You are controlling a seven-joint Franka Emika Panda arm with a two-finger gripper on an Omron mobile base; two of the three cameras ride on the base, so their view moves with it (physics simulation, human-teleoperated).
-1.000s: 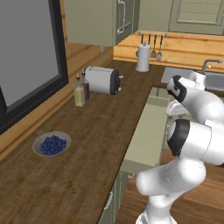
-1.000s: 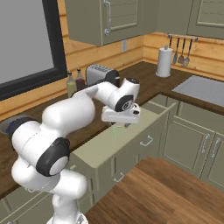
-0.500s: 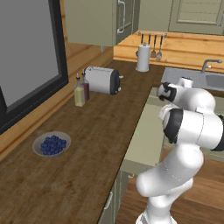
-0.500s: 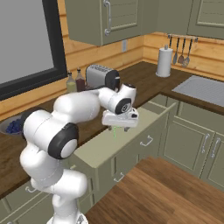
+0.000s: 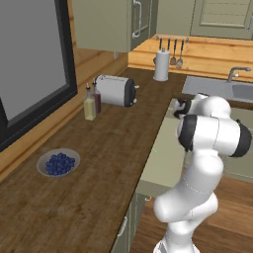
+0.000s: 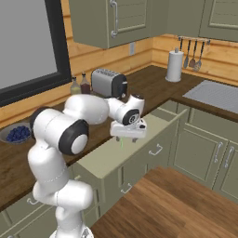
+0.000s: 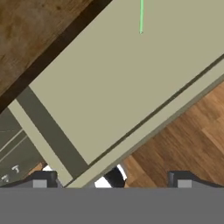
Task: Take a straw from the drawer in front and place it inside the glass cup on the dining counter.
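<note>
The long brown tabletop (image 5: 94, 163) runs beside the open drawer (image 6: 135, 148). The drawer is pulled out from under it and is pale and plain inside. The white arm bends over the drawer, and the gripper (image 6: 128, 138) hangs above its middle. In the hand view the two dark fingers (image 7: 43, 180) sit far apart at the bottom, so they are wide open and hold nothing. The silver toaster (image 5: 116, 90) sits on the tabletop with two small bottles (image 5: 92, 100) just beside it. A plate of blueberries (image 5: 59, 162) sits nearer the camera. The thin green straw (image 7: 141, 16) lies in the drawer, close to the tabletop side, away from the fingers
</note>
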